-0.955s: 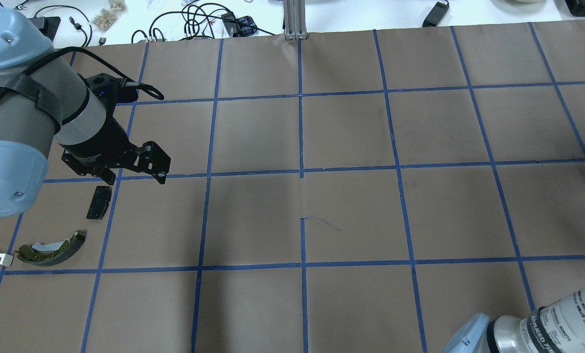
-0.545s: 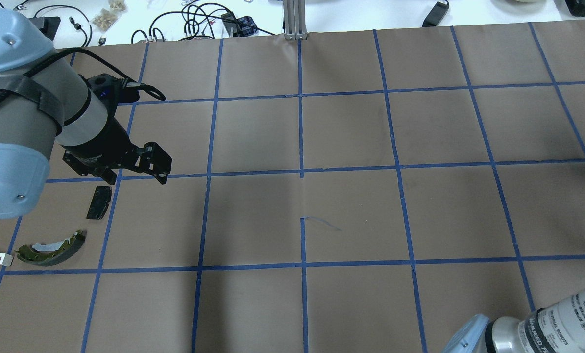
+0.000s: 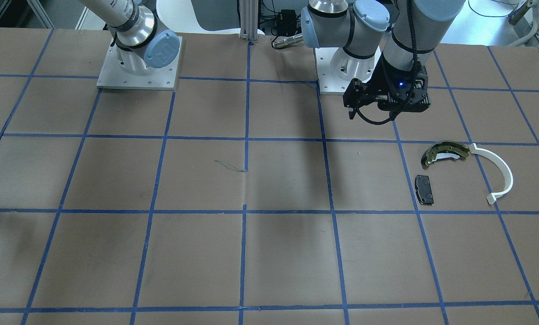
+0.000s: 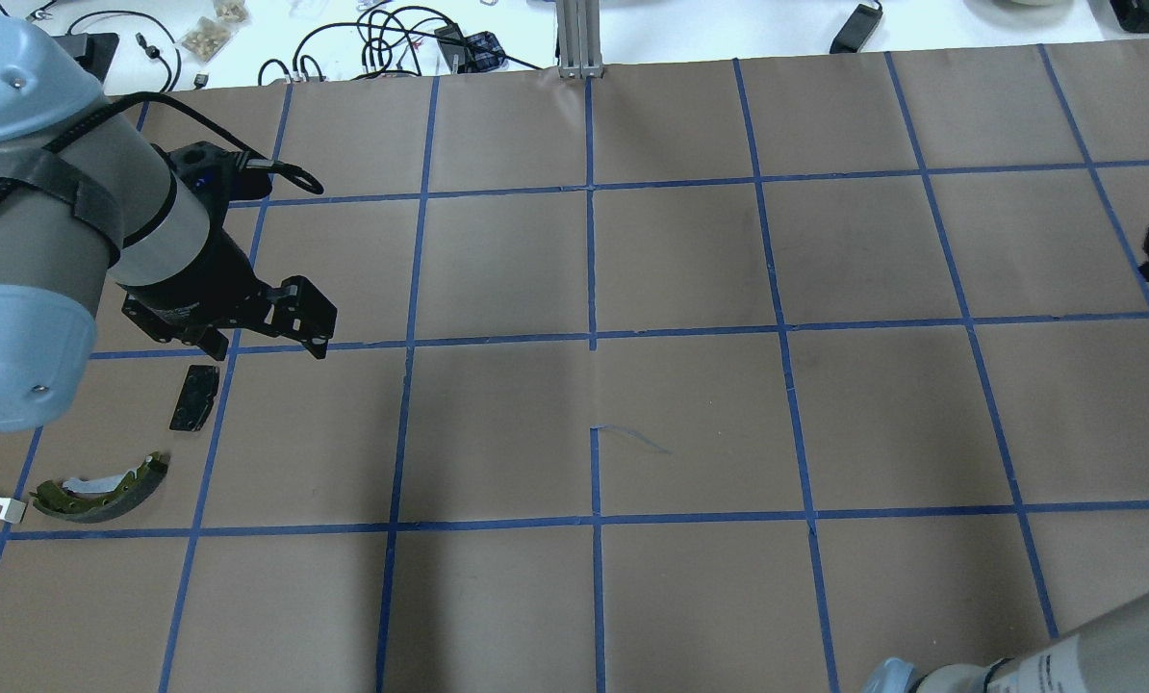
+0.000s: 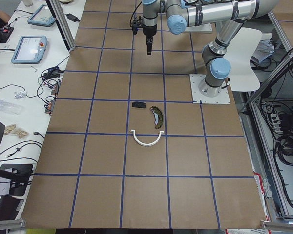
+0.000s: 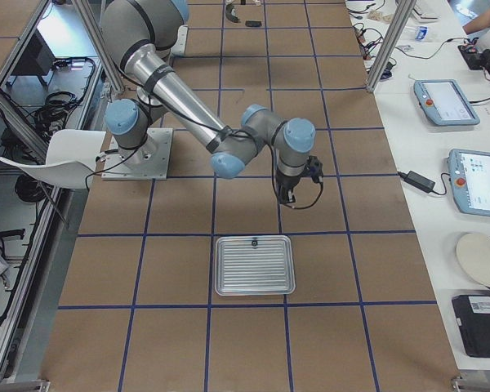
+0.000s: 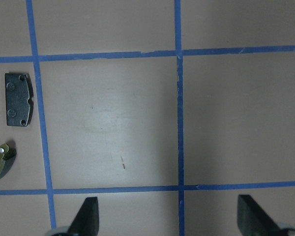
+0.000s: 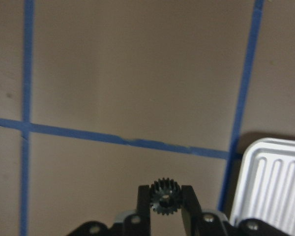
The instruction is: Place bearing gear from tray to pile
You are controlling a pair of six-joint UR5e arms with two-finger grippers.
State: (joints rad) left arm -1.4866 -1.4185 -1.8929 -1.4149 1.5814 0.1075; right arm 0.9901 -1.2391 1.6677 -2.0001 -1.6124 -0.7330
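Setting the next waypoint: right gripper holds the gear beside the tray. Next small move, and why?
Probably carry the gear across the table toward the robot's left, with the right gripper shut. The gear sits clamped between its fingers, over bare table beside the tray. The pile, with its brake shoe and pad, lies far off by the open left gripper.

Before me the desk [image 4: 680,260] carries brown paper gridded with blue tape [image 4: 591,260]; at twelve o'clock stands a metal post [image 4: 579,38], cables [image 4: 392,43] tangled at eleven.

Silver arms [image 3: 414,27], pale-blue caps [image 3: 161,48], black cabled wrists [image 3: 398,88], perhaps lettering [image 4: 1056,664].
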